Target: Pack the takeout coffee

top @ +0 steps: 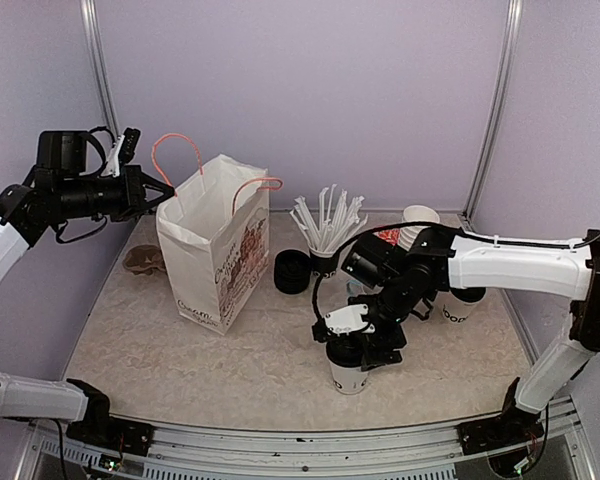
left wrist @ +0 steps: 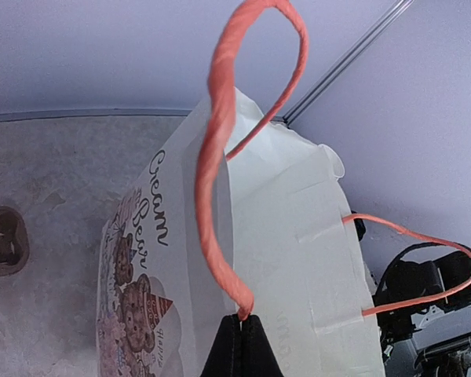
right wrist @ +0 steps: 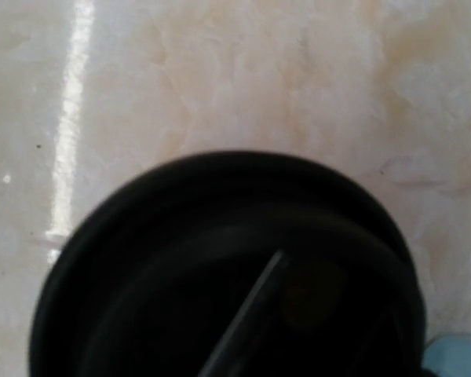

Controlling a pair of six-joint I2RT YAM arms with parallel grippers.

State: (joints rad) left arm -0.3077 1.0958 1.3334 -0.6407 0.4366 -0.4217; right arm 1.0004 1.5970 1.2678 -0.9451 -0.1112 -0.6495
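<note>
One takeout coffee cup (top: pixel 351 376), white with a black lid, is at the front centre of the table. My right gripper (top: pixel 363 347) sits on top of it, with its fingers closing on the lid. The lid (right wrist: pixel 228 290) fills the lower part of the blurred right wrist view. The second coffee cup (top: pixel 459 307) stands behind my right arm. A white paper bag (top: pixel 217 250) with pink handles stands at the left. My left gripper (top: pixel 166 196) is shut on the base of its near handle (left wrist: pixel 224 157) and holds the rim up.
A black holder of wrapped straws (top: pixel 326 228), a stack of black lids (top: pixel 292 271) and a stack of plain white cups (top: pixel 416 224) stand behind the cup. A brown cup carrier (top: pixel 145 260) lies left of the bag. A light-blue edge (right wrist: pixel 455 357) shows beside the lid.
</note>
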